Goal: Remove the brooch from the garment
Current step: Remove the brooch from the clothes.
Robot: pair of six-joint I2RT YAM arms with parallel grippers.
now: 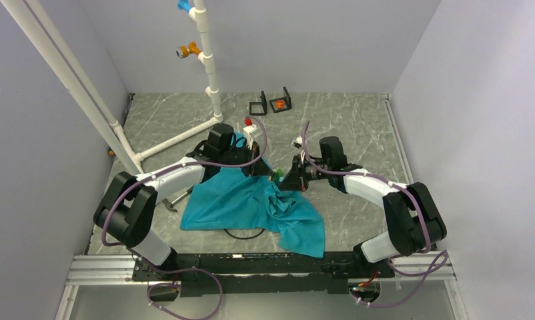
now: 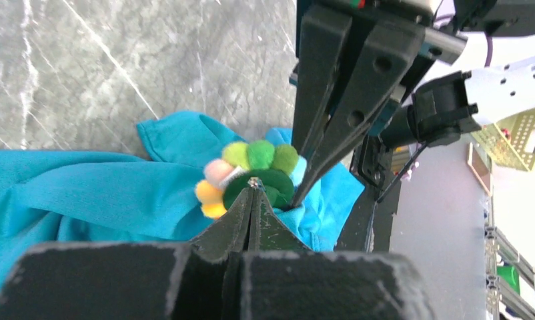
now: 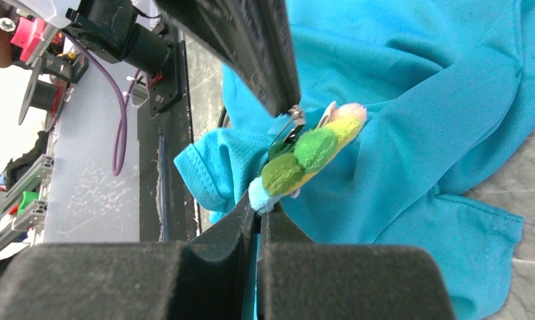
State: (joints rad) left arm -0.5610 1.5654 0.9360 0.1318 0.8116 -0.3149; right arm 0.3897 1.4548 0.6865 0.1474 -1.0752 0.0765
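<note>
The step in hand appears to be freeing the brooch from the garment, with both arms meeting over a raised fold near the middle of the surface. The brooch, a ring of green, yellow and pink pom-poms on a dark green backing, sits on that fold at the shirt's 1 o'clock edge. The left gripper has its jaws clenched, tips against the metal clasp at the brooch's back; whether they truly pinch the pin cannot be told. The right gripper has its jaws clenched on the edge of the brooch, at its 5 o'clock side in the left wrist view. The next move likely calls for working the clasp open and drawing the pin out while the brooch is held steady. The two sets of tips nearly touch, so they crowd each other. Farther off, small black stands sit at 12 o'clock, a white pipe frame at 11 o'clock, and a black cable loop peeks out at the shirt's 6 o'clock edge.
</note>
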